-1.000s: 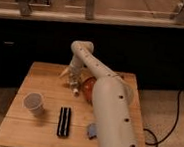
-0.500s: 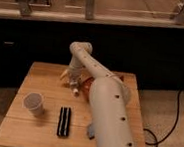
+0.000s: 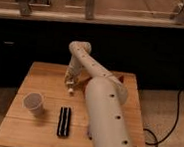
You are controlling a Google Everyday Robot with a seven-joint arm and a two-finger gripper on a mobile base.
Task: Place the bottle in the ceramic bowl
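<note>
We see the arm (image 3: 103,109) rising from the near right corner of the worktop (image 3: 39,76), thick and white. It slants away to a bent elbow above the far edge, then folds straight down. The gripper (image 3: 71,80) hangs low over the middle of the worktop, a little toward the far edge. We cannot tell whether it is spread or pinching anything.

Against the earlier frames we find very little change. The arm holds the same bend, the gripper sits at about the same spot, and the paper cup (image 3: 33,102) and the dark bar (image 3: 64,121) have not moved.

The bottle (image 3: 71,88) shows as a slim pale shape right under the gripper. Its long axis looks close to upright, with the white end lowest, at or just above the wood. Just to its right, a sliver of the orange-red bowl (image 3: 84,82) peeks from behind the arm, which hides most of it. The cup stands near the left edge, with the bar lying between it and the arm, its length running from near edge to far edge.
</note>
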